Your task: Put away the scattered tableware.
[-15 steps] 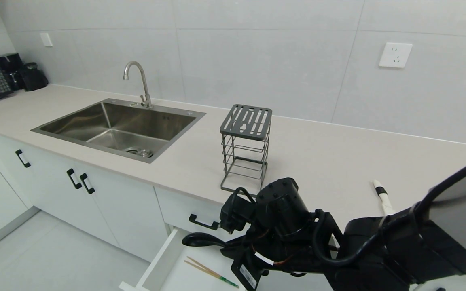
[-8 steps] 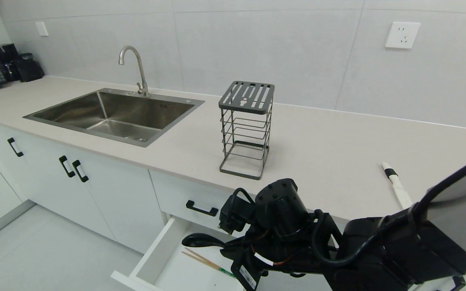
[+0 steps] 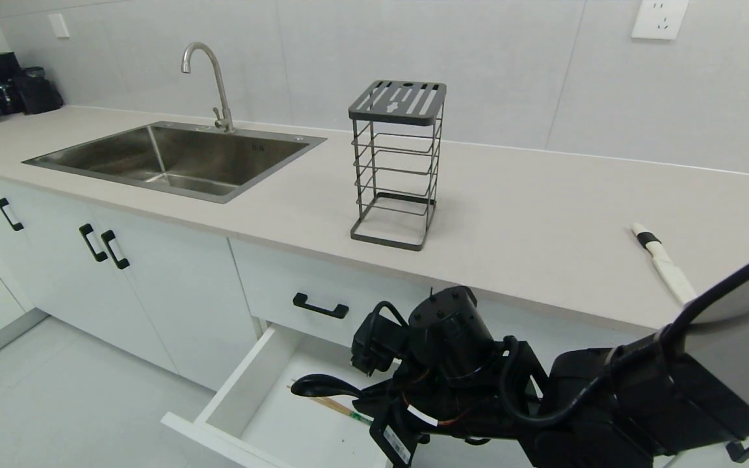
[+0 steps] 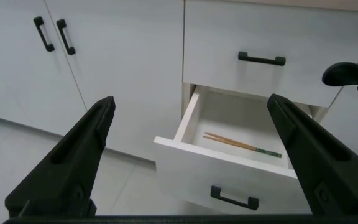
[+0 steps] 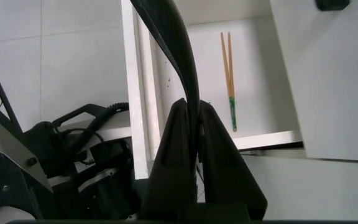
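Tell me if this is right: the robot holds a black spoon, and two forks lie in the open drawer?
Not forks: the left wrist view shows a pair of wooden chopsticks lying in the open drawer. The right gripper does hold the black spoon.

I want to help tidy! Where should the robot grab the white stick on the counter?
Grip the white utensil mid-shaft, just past its black band, coming from above. It lies flat on the counter, long and thin, so close across its narrow width.
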`<state>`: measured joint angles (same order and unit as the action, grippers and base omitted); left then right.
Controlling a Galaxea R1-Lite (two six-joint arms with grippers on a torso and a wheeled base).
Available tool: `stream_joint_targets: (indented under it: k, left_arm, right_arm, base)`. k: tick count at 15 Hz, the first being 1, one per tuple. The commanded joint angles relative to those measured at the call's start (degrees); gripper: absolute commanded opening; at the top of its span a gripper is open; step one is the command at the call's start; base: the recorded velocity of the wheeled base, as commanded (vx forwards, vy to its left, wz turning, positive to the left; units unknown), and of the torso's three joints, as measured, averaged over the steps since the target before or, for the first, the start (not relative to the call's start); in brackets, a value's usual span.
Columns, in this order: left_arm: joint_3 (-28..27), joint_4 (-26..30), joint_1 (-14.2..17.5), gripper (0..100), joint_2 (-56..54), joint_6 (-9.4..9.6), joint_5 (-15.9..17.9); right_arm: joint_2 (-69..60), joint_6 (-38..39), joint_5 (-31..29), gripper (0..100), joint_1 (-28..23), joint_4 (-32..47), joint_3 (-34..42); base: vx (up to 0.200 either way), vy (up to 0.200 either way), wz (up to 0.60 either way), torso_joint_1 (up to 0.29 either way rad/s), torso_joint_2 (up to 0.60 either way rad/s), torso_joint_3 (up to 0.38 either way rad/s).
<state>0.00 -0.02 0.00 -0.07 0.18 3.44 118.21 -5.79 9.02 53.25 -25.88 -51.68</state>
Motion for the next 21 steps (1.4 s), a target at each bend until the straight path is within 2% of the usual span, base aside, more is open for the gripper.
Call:
stream_joint_targets:
  k: [1, 7, 11, 17, 21]
  left_arm:
    - [0.0, 0.02, 0.0, 100, 0.07, -0.01, -0.01]
    - [0.0, 0.02, 0.0, 100, 0.07, -0.01, -0.01]
    - [0.0, 0.02, 0.0, 100, 0.07, -0.01, -0.01]
    - [0.0, 0.02, 0.0, 100, 0.07, -0.01, -0.01]
    - [0.0, 0.02, 0.0, 100, 0.07, -0.01, -0.01]
  right_arm:
    - [0.35, -0.01, 0.03, 0, 0.01, 0.04, -0.53]
    - [4.22, -0.01, 0.12, 0, 0.01, 1.53, -6.16]
    - [9.41, -1.86, 0.12, 0, -0.07, 3.73, -12.84]
    - [12.48, -2.47, 0.12, 0, 0.01, 5.58, -17.76]
    - [15.29, -2.47, 0.12, 0, 0.36, 9.45, -25.32]
  base:
    - [0.0, 0.0, 0.0, -0.251, 0.48, 0.217]
    - [0.0, 0.0, 0.0, -0.252, 0.42, 0.169]
    - [0.0, 0.0, 0.0, -0.25, 0.33, 0.126]
    - [0.0, 0.0, 0.0, -0.046, 0.18, 0.066]
    - [0.0, 0.0, 0.0, 0.001, 0.02, 0.01]
